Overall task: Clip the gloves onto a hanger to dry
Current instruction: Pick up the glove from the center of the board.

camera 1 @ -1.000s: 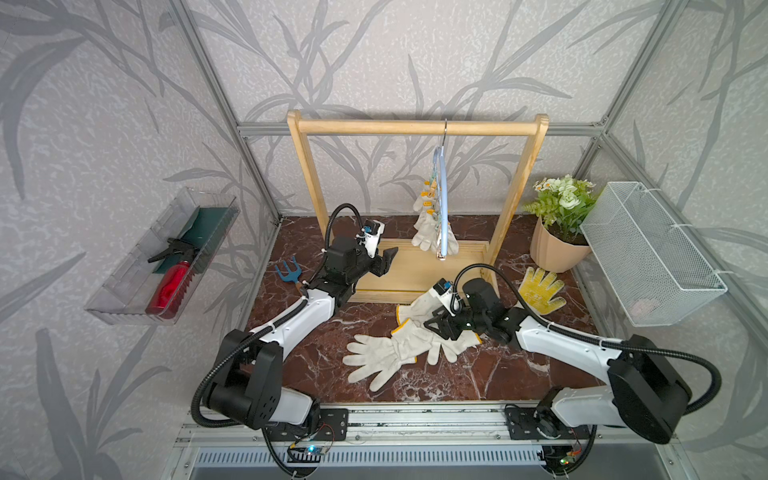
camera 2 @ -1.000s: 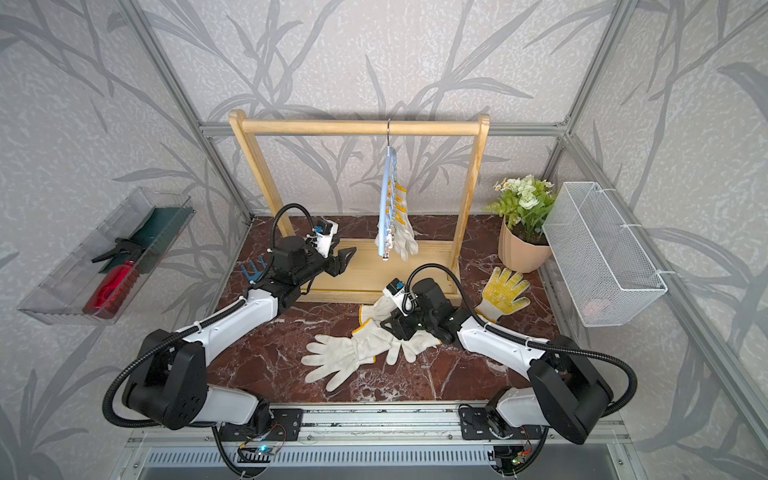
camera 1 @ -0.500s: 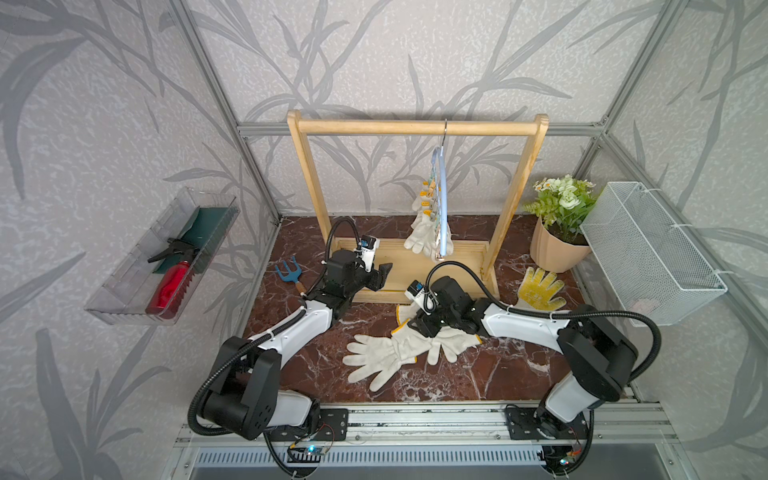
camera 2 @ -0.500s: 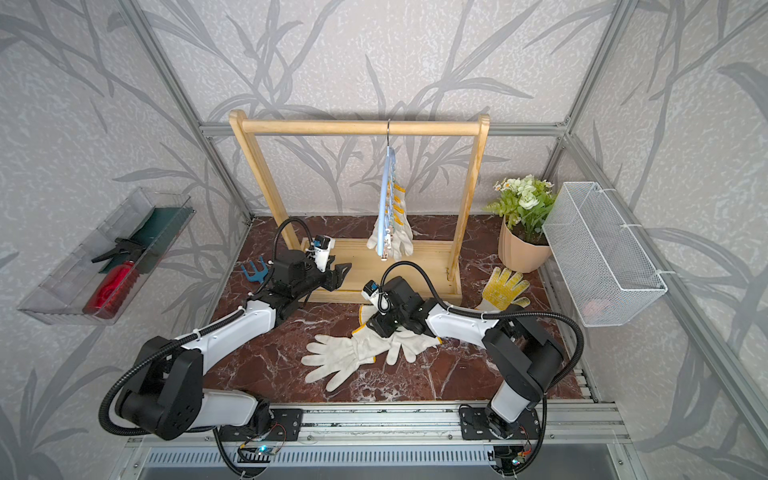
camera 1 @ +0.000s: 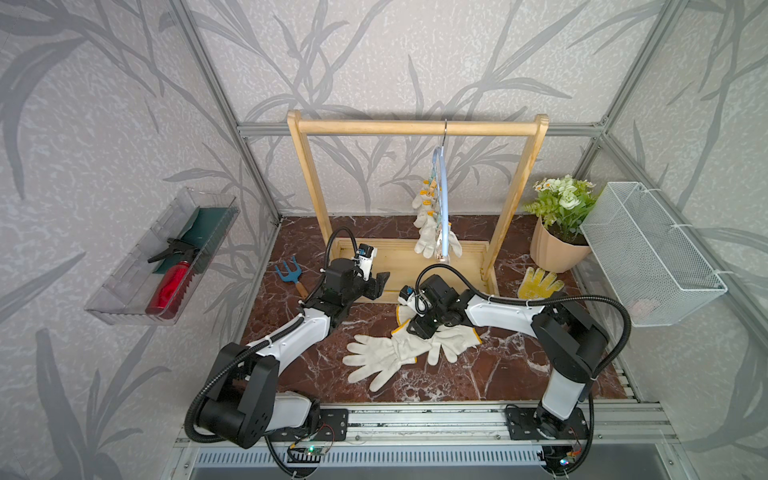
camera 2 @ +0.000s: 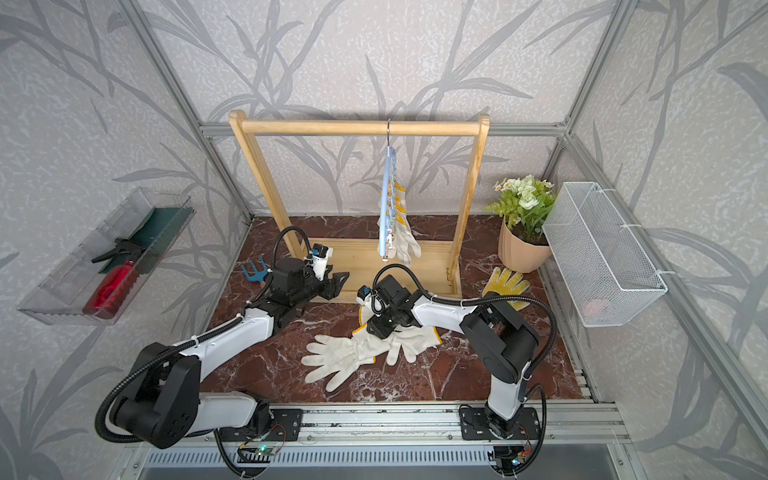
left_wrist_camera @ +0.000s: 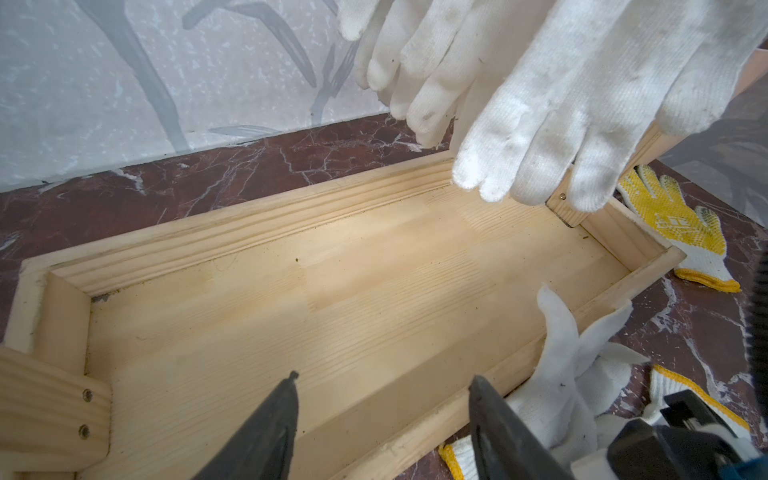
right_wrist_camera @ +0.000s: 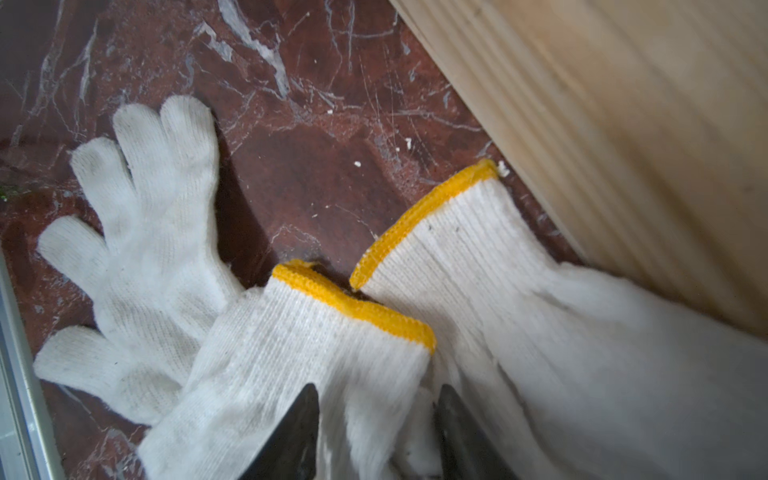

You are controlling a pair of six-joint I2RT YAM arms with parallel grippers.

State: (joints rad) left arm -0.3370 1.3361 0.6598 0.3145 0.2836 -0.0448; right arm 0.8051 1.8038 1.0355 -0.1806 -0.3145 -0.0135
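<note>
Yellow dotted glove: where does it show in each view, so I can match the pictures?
In a top view: yellow dotted glove lies flat between the rack base and the flowerpot.
In a top view: same spot.
Left wrist: just past the base's far end.
Right wrist: not in it.
Shared landmark: the rack base, in all four.

Matt knitted gloves (right_wrist_camera: 291, 353), glossy marbled table (right_wrist_camera: 324, 174), smooth wooden rack (left_wrist_camera: 332, 291).
</note>
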